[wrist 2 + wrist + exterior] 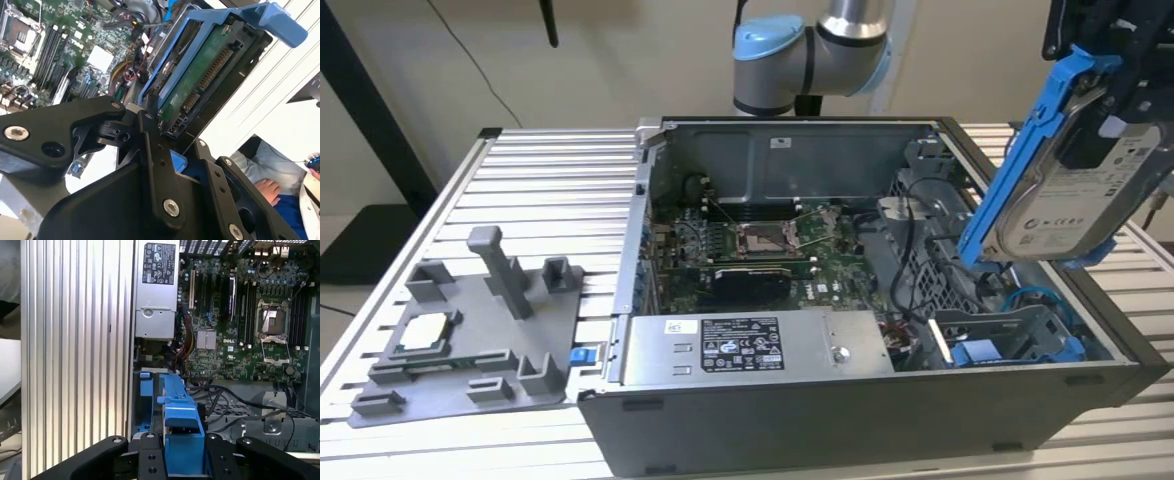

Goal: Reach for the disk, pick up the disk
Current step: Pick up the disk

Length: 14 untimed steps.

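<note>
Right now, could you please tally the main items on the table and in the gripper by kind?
Open computer case: 1
Disk in its blue bracket, held by the gripper: 1
Grey fixture tray: 1
Square silver chip: 1
Total: 4

Open computer case on the surface, fixture tray at its nine o'clock in the exterior view, disk held aloft by the claw at two o'clock above the case, motherboard inside.
</note>
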Each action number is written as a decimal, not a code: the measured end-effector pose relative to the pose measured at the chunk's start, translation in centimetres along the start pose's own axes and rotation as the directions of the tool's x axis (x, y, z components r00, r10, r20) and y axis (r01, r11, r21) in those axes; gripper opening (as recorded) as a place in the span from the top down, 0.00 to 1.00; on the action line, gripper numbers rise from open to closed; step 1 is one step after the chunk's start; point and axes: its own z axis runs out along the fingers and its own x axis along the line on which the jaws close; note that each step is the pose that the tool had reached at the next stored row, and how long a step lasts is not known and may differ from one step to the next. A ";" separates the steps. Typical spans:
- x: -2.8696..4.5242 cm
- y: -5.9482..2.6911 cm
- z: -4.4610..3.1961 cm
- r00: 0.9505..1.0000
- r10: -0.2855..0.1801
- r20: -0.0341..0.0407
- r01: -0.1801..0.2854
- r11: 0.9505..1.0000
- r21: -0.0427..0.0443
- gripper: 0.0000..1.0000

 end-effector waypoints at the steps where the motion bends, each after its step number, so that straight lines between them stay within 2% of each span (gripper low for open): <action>1: 0.08 0.00 0.24 1.000 0.005 0.000 -0.005 1.000 0.000 1.00; 14: 0.50 -0.02 1.83 0.999 0.033 0.001 -0.033 0.999 0.001 1.00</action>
